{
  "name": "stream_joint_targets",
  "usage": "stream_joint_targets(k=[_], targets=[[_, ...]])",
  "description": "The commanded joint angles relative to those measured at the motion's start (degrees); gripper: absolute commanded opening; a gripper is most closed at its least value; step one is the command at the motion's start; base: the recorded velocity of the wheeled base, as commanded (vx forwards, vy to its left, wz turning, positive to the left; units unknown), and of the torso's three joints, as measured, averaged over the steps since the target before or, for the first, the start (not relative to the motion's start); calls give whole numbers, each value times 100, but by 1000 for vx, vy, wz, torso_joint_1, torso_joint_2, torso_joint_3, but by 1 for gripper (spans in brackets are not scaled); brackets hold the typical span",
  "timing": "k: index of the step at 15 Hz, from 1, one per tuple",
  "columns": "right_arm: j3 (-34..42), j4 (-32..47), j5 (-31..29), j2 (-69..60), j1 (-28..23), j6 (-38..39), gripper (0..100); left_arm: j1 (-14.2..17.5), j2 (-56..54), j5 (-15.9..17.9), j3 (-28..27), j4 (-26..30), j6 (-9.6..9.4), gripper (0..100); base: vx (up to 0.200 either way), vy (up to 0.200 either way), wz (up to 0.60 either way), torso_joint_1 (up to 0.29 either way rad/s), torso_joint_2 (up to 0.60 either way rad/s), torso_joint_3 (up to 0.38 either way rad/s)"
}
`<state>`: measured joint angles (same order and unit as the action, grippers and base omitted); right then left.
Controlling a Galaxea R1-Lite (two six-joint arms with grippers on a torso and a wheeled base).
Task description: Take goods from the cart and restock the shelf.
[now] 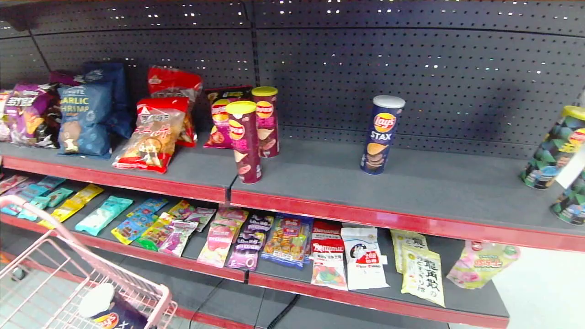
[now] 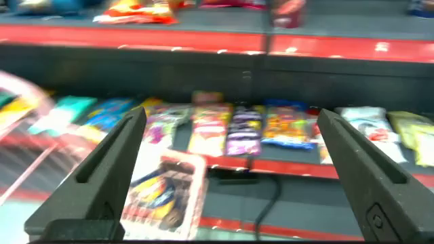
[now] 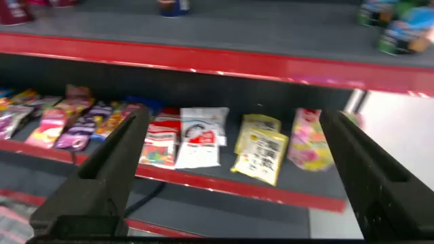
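A pink wire cart [image 1: 55,256] stands at the lower left in front of the shelf, with a blue chip can [image 1: 107,308] lying in its corner. From the left wrist the same can [image 2: 163,193] lies behind the cart's pink mesh, beyond my open left gripper [image 2: 232,118], which holds nothing. My right gripper [image 3: 235,115] is open too, empty, facing the lower shelf's snack packets [image 3: 200,135]. On the upper shelf [image 1: 315,178] stand a matching blue can [image 1: 380,135] and two maroon cans [image 1: 244,141].
Chip bags [image 1: 153,135] fill the upper shelf's left end, and green patterned cans [image 1: 553,148] stand at its right end. Flat candy and snack packets [image 1: 256,237] line the lower shelf. A black cable [image 1: 283,313] runs over the dark bottom deck under it.
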<state>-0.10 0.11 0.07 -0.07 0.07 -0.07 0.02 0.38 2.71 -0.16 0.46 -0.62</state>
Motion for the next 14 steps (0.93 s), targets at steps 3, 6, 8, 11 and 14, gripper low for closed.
stream_joint_targets(k=[3, 6, 8, 11, 14], targets=[[1, -2, 1, 7, 1, -1, 100, 6, 6, 2, 7, -2, 1, 100, 0, 0, 600, 2, 5, 2], [1, 7, 1, 7, 1, -1, 100, -2, -3, 2, -2, -2, -8, 100, 0, 0, 600, 2, 5, 4], [1, -2, 1, 7, 1, 7, 100, 6, -3, 2, -2, -2, 1, 100, 0, 0, 0, 0, 0, 0], [1, -2, 1, 7, 1, 16, 100, 6, -3, 2, -2, -2, 1, 100, 0, 0, 0, 0, 0, 0], [1, -2, 1, 7, 1, 16, 100, 6, 6, 2, -2, -2, -17, 100, 0, 0, 0, 0, 0, 0]])
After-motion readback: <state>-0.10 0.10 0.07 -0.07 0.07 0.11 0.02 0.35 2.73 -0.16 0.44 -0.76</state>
